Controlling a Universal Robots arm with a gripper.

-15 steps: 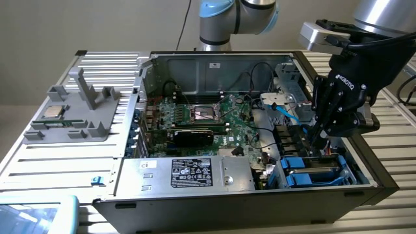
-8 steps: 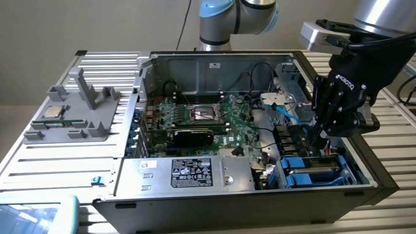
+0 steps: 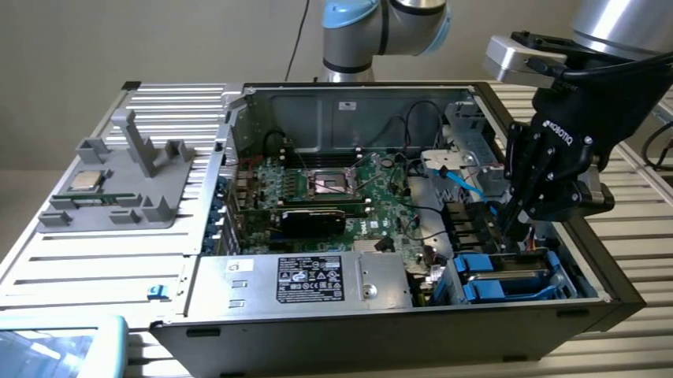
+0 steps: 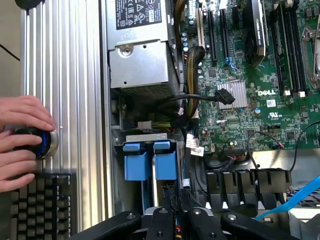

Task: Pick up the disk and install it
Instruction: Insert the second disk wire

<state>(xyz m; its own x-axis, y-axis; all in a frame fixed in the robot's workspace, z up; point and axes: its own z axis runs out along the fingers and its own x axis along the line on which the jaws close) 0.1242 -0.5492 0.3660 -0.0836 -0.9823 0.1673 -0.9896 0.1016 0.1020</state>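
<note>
On the exterior view's left, a grey fixture with a small silver chip sits on the slatted bench, apart from the work. In the middle lies the open computer case, its motherboard and the silver box with a black label exposed. Toward the right, the disk in its blue frame already sits in the drive bay, so the task looks nearly finished. The end effector hangs just above it, fingers nearly pressed together; whether they pinch the disk I cannot tell. Loose cables crowd that bay. In the wrist view, a person's hand rests on a round knob above a keyboard.
</note>
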